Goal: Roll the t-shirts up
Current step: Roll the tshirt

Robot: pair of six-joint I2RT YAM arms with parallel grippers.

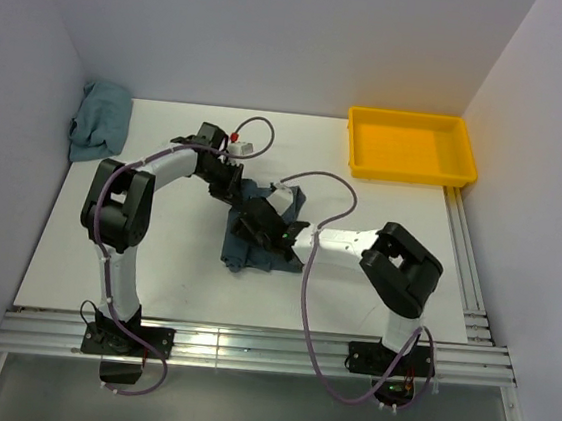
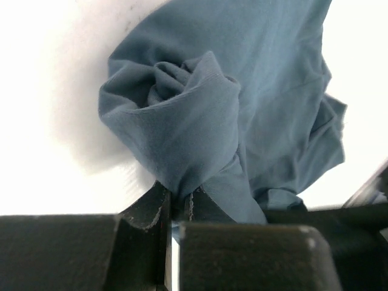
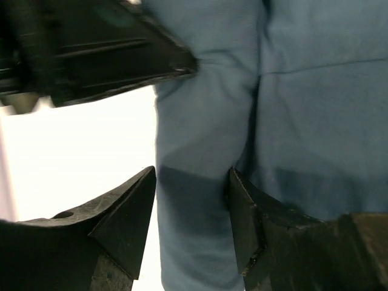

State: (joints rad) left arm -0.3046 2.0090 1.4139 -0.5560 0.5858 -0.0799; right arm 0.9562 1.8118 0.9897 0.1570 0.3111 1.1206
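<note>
A slate-blue t-shirt (image 1: 247, 250) lies crumpled in the middle of the white table. My left gripper (image 1: 231, 185) is at its far edge. In the left wrist view the left gripper (image 2: 182, 197) is shut on a twisted bunch of the t-shirt (image 2: 182, 121), which rises in a rolled lump just beyond the fingertips. My right gripper (image 1: 259, 223) is over the shirt's middle. The right wrist view shows the right gripper (image 3: 191, 197) open, straddling a lengthwise fold of the t-shirt (image 3: 315, 121); its right finger (image 3: 242, 218) touches the fold.
A yellow tray (image 1: 409, 169) stands at the back right. A teal bundle of cloth (image 1: 99, 121) lies against the left wall. The left arm's black body (image 3: 109, 54) shows close above the right gripper. White walls close in the table on three sides.
</note>
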